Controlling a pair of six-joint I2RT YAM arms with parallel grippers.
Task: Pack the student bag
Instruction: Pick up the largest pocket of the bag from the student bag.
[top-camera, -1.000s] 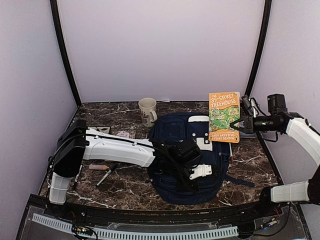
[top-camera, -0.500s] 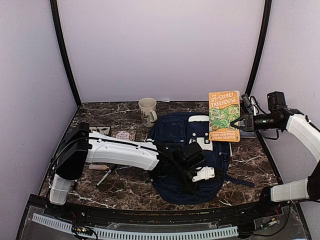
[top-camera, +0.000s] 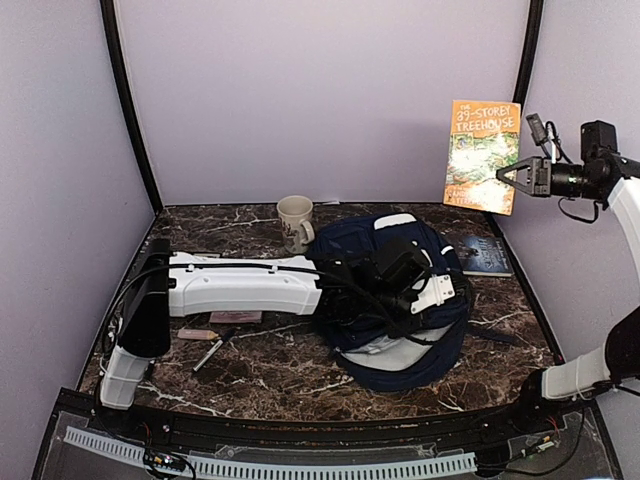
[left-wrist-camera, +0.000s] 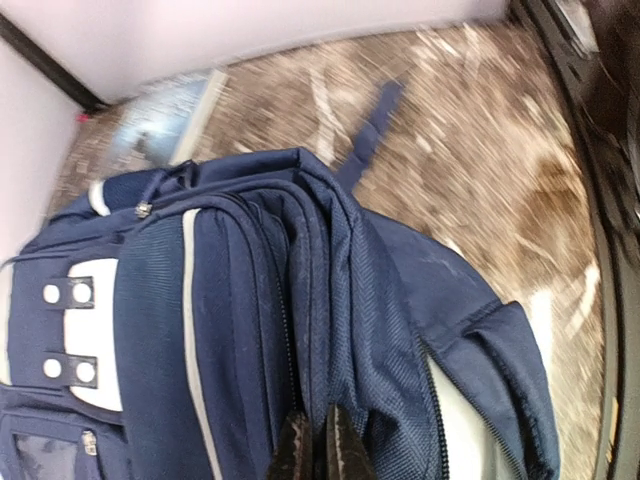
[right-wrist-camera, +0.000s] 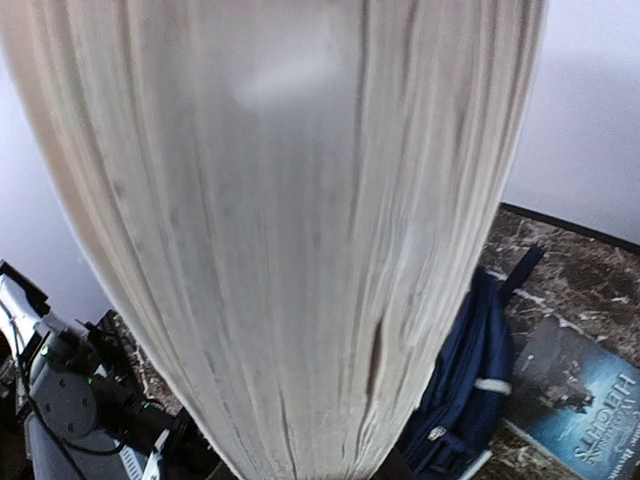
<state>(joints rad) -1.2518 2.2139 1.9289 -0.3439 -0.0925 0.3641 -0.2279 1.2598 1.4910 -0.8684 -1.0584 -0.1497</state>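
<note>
Top camera first. The student bag (top-camera: 350, 250) sits right of centre on the marble table (top-camera: 260, 375), its mouth gaping toward the near edge with pale lining showing. The left arm (top-camera: 240, 285) reaches flat across the table, and the left pincer (top-camera: 432, 300) is buried in the bag's upper side. High on the right, well above the table, the right pincer (top-camera: 506, 177) clamps the right edge of an orange book (top-camera: 482, 155), cover facing the camera and slightly tilted. A dark book (top-camera: 487, 255) lies flat just beside the bag's right side. A mug (top-camera: 295, 220) stands at the back, near the bag's left shoulder, and a pen (top-camera: 208, 354) lies on the table's left part in front of the arm.

Left wrist now. The left pincer (left-wrist-camera: 318, 442) shows at the bottom edge with its fingers pressed together on a fold of navy fabric of the student bag (left-wrist-camera: 230, 330). White stripes and white patches with snaps show on the left. The table (left-wrist-camera: 480, 130) is blurred.

Right wrist. The orange book's (right-wrist-camera: 290, 230) page edge fills nearly everything, so the pincer itself is hidden. Below lie the student bag (right-wrist-camera: 470, 380) and the dark book (right-wrist-camera: 570, 385).
</note>
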